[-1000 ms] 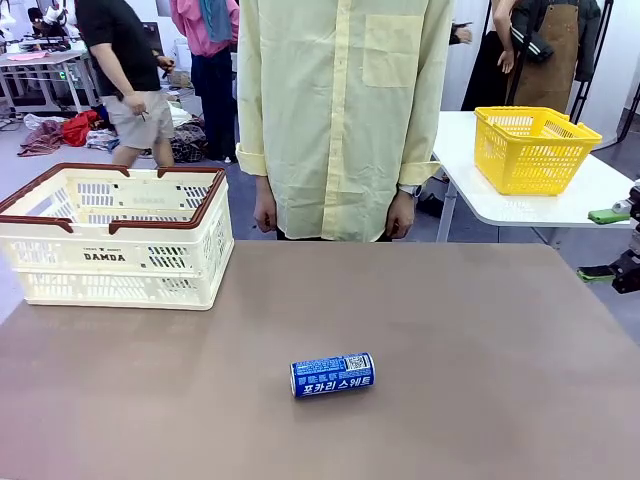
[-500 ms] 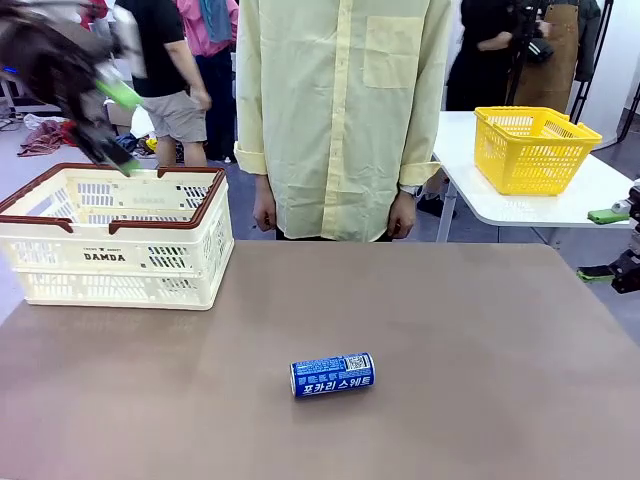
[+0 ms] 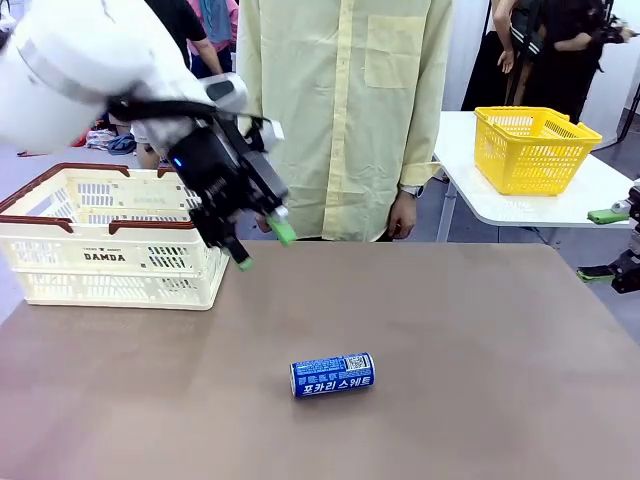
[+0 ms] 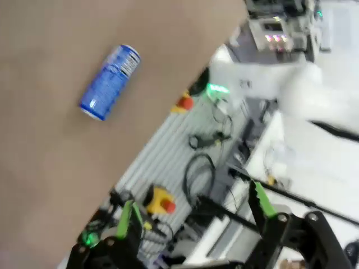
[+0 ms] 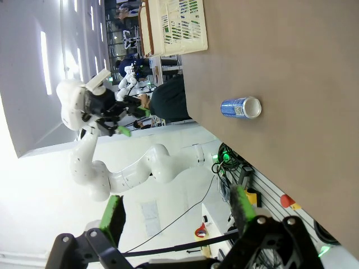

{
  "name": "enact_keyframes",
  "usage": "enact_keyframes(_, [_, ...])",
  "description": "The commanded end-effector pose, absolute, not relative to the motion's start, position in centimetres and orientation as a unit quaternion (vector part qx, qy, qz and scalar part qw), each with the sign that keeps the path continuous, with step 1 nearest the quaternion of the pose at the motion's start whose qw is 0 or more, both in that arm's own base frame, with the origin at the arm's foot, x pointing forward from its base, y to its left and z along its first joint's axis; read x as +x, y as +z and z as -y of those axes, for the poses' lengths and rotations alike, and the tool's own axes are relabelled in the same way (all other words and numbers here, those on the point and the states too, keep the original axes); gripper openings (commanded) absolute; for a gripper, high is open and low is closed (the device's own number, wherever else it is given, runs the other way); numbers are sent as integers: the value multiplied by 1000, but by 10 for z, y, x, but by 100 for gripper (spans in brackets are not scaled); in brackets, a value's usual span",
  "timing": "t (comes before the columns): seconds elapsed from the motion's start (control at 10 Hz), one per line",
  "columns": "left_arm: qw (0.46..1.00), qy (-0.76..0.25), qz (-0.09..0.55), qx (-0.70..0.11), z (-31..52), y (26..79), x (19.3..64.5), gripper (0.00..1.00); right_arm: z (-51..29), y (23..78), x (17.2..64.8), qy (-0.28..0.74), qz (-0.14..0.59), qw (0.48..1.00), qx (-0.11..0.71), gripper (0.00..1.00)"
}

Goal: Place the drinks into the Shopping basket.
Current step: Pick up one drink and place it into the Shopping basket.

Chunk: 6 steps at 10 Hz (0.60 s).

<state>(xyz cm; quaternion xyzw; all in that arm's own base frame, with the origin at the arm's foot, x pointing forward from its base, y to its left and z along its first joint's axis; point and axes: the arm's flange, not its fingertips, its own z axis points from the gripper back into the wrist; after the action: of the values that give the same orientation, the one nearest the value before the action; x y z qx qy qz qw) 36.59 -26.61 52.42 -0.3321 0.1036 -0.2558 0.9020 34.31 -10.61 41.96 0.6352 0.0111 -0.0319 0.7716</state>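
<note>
I can't see the inside floor of the Shopping basket (image 3: 110,235) from the front, its near wall blocks it, and my left arm covers its right rear corner. The basket's left end runs off the picture. My right gripper (image 3: 612,243) is cut by the right edge, just green tips showing. The left wrist picture is smeared; the blue can (image 4: 109,82) has unreadable print there. The person (image 3: 345,110) is cropped at the top.

Blue can (image 3: 333,375) on its side mid-table, cream slotted Shopping basket (image 3: 105,255) far left
</note>
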Motion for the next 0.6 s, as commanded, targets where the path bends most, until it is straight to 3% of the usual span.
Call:
enact_keyframes(0.0, [948, -208, -33, -240, 303, 486, 337, 100, 109, 423, 342, -28, -16, 775, 632, 100])
enact_keyframes(0.2, [964, -227, 10, -138, 339, 454, 324, 100, 109, 423, 342, -28, -16, 775, 632, 100])
enact_keyframes(0.3, [966, -235, -1, -109, 356, 442, 322, 100, 109, 423, 342, -28, -16, 775, 632, 100])
enact_keyframes(0.5, [963, -232, -28, -134, 360, 456, 342, 100, 109, 423, 342, -28, -16, 775, 632, 100])
